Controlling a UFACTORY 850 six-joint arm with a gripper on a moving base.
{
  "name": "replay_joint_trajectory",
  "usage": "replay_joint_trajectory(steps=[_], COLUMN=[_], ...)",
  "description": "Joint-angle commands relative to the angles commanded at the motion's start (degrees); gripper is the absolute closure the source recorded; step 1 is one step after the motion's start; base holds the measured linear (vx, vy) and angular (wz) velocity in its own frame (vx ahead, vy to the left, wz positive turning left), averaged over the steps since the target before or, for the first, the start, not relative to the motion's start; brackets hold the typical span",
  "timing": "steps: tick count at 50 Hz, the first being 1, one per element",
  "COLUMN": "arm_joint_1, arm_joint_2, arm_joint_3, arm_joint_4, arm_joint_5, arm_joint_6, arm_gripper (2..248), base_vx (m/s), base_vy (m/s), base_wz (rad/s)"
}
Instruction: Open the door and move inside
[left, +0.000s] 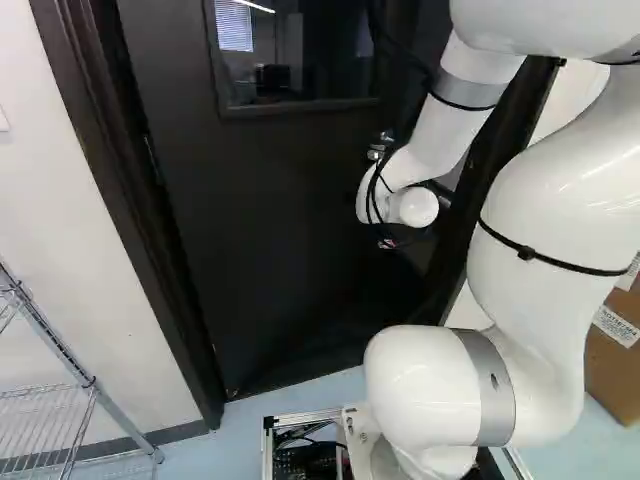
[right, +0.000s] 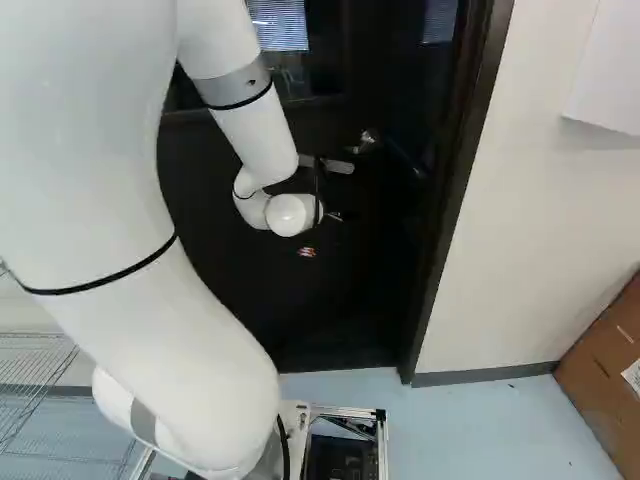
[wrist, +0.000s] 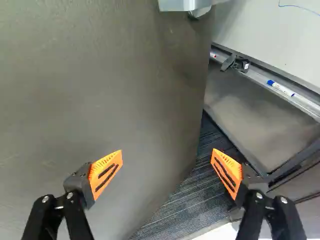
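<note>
My gripper, fingers wide apart, nr. the part-open door; ribbed flooring & whiteboard visible past door's edge.

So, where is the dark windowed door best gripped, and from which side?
Likely the free edge of the door, coming from the opening, one finger per face. It stands ajar and its face is flat; the open black gripper has one finger over that face, the other past the edge.

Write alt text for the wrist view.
Open gripper facing a grey door that stands ajar. Past the door's free edge: ribbed dark carpet and a whiteboard with a marker on its tray.
</note>
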Motion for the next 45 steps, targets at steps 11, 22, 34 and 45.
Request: replay_joint_trajectory(steps=[11, 22, 34, 45], arm_joint_1=[0.0, 0.2, 0.7, 1.5], arm_joint_2=[0.0, -0.7, -2.2, -3.7], arm_joint_3=[0.0, -0.7, -2.4, -4.0], arm_joint_4=[0.0, 0.0, 0.7, 1.6], arm_joint_5=[0.0, 0.0, 0.0, -0.1], arm_joint_6=[0.0, 0.0, 0.0, 0.0], arm_gripper=[3, 3, 3, 3], base_vx=[0.000, 0.000, 0.000, 0.000], base_vy=[0.000, 0.000, 0.000, 0.000], base_wz=[0.000, 0.000, 0.000, 0.000])
